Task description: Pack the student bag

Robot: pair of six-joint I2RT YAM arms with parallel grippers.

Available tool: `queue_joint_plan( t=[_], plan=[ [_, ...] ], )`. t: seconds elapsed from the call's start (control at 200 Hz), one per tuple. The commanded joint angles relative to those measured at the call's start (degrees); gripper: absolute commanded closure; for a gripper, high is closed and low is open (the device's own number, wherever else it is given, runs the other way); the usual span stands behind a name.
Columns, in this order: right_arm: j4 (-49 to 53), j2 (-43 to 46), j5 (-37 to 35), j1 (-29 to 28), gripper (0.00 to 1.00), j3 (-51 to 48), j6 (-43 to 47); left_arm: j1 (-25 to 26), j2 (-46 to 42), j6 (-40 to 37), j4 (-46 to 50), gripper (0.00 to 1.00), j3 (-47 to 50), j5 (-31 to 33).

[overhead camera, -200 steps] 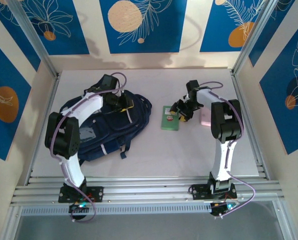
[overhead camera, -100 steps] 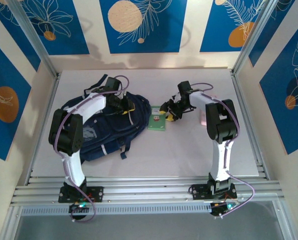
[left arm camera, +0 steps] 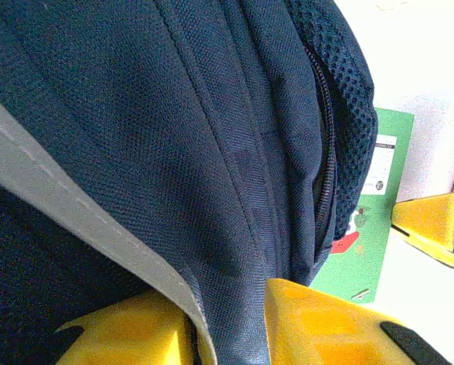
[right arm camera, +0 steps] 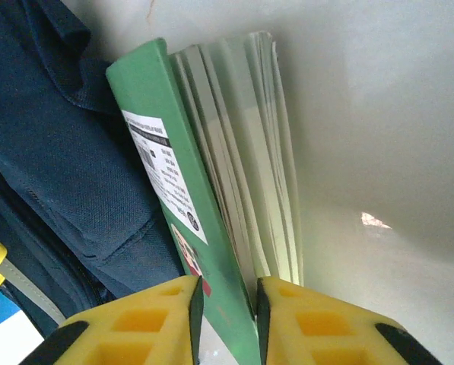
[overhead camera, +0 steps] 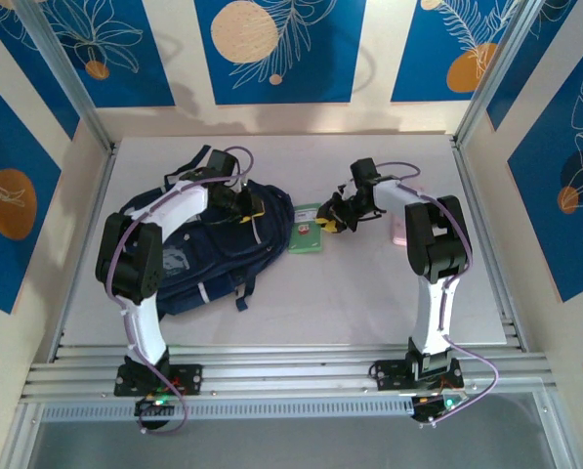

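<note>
Where the overhead camera looks down, the left arm reaches forward and bends to the right over the student bag (overhead camera: 218, 244). The left gripper (overhead camera: 240, 202) sits on the bag's upper right part. The right arm reaches forward and bends to the left, with the right gripper (overhead camera: 330, 219) at the right edge of a green book (overhead camera: 306, 234). The bag lies flat on the left half of the table (overhead camera: 369, 293), navy with pale stripes, and the book touches its right side.

From the left wrist, the left gripper (left arm camera: 227, 323) has its yellow fingers (left arm camera: 318, 323) pinched on a fold of navy fabric with grey trim. A zipper runs beside mesh cloth.

From the right wrist, the right gripper (right arm camera: 225, 315) has its jaws nearly together, clamping the book's green cover. The pages fan out slightly, and navy fabric lies against the book.
</note>
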State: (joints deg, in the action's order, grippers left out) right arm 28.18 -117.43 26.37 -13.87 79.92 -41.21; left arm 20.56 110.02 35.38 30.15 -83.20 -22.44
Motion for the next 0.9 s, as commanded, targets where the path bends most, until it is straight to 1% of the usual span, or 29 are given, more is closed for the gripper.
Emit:
queue_joint_plan(
  t=[0.0, 0.12, 0.145, 0.28, 0.32, 0.36, 0.435, 0.53, 0.66, 0.72, 0.81, 0.845, 0.895],
  plan=[
    [-1.29, 2.11, 5.94, -2.42, 0.83, -1.13, 1.16, 1.73, 0.91, -1.47, 0.96, 0.72, -1.81, -3.75],
    [-0.60, 2.12, 5.02, -2.88, 0.90, -1.20, 2.43, 1.74, 0.90, -1.53, 1.18, 0.72, -1.93, -3.82],
    [-0.64, 2.20, 5.01, -2.92, 0.93, -1.30, 2.52, 1.76, 0.82, -1.62, 1.22, 0.72, -1.97, -3.74],
    [-2.06, 3.54, 4.55, -3.02, 1.00, -3.03, 2.24, 1.89, -0.17, -4.03, 3.23, 0.71, -2.98, -2.35],
    [-2.56, 4.03, 4.41, -3.01, 1.00, -3.70, 2.04, 2.05, -0.99, -5.40, 3.95, 0.69, -3.55, -1.71],
    [-2.70, 4.62, 4.32, -3.02, 1.00, -4.26, 1.97, 2.45, -2.11, -7.27, 4.81, 0.65, -4.08, -0.34],
    [-3.16, 5.05, 4.88, -3.03, 1.00, -4.93, 1.54, 3.52, -4.82, -12.14, 5.91, 0.53, -4.54, 2.81],
    [-3.55, 5.10, 4.97, -3.11, 1.00, -5.81, 1.23, 4.96, -8.23, -18.12, 5.95, 0.45, -3.93, 5.11],
    [-5.05, 4.77, 5.94, -2.93, 1.00, -6.95, 0.34, 9.12, -11.78, -25.88, 5.62, 0.40, -2.48, 13.32],
    [-5.41, 4.60, 6.53, -2.92, 1.00, -6.99, -0.17, 11.67, -14.20, -30.00, 1.97, 0.37, 0.90, 16.95],
    [-5.42, 4.25, 7.19, -2.67, 1.00, -6.80, -0.67, 16.54, -17.58, -37.20, -3.71, 0.29, 6.56, 23.37],
    [-5.42, 4.12, 7.37, -2.68, 1.00, -6.64, -0.78, 18.34, -18.19, -39.87, -5.43, 0.26, 8.17, 25.23],
    [-5.29, 3.89, 7.59, -2.58, 1.00, -6.46, -0.86, 20.45, -18.35, -42.78, -7.29, 0.25, 9.98, 26.74]
  ],
)
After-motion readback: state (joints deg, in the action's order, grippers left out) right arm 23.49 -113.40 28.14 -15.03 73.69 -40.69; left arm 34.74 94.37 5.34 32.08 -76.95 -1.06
